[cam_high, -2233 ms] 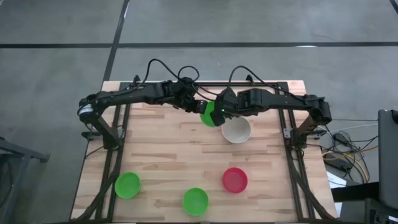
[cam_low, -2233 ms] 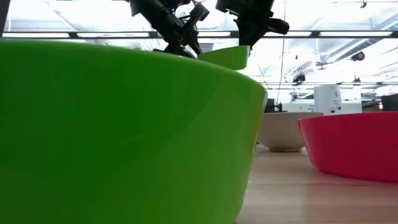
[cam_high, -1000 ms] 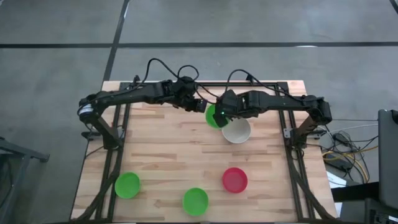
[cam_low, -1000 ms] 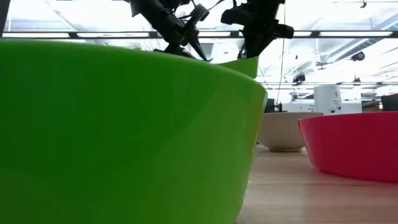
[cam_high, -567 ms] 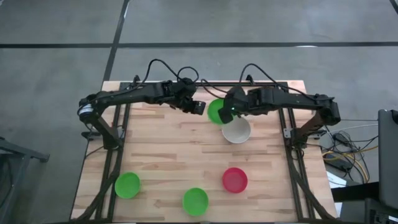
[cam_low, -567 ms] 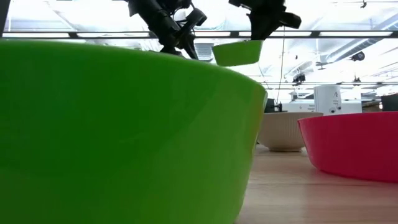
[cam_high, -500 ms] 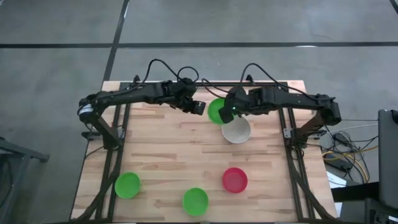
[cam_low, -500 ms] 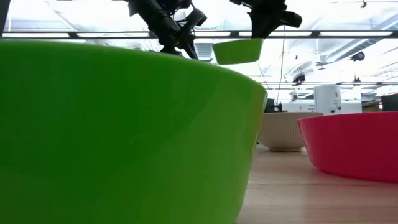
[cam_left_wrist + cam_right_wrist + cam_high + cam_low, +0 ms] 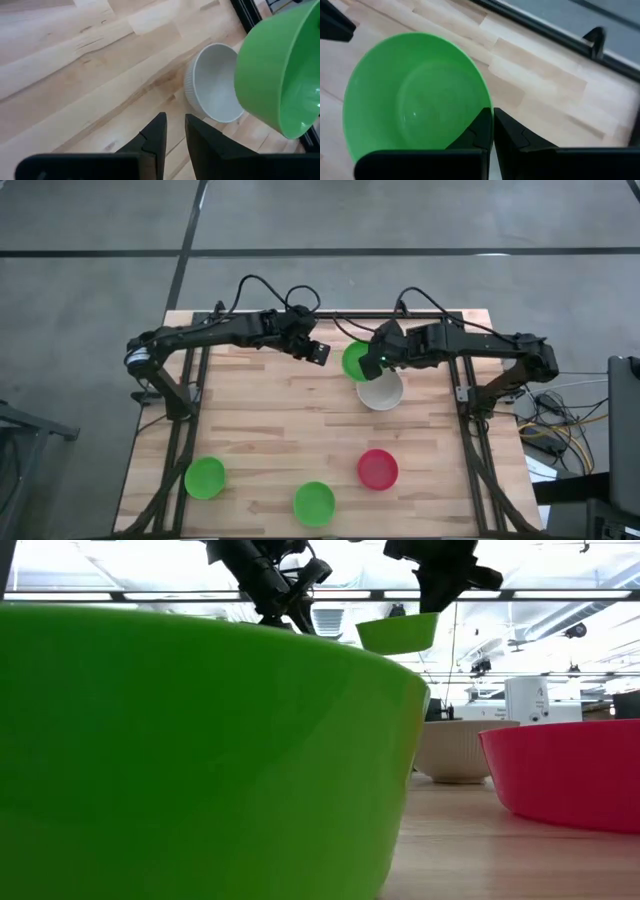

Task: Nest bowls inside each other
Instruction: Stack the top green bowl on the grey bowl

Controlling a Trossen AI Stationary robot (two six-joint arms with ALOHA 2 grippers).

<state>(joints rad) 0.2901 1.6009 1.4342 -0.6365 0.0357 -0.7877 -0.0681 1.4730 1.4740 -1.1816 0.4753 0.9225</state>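
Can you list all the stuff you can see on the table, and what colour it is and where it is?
green bowl in the air: one, bright green, held up by its rim above the far middle of the table, beside the white bowl
white bowl: one, pale white, on the table, far middle
red bowl: one, red, near side, right of middle
green bowls on the table: two, bright green, near side, left and middle
table: one, light wood
right gripper: shut on the lifted bowl's rim
left gripper: empty, beside the lifted bowl
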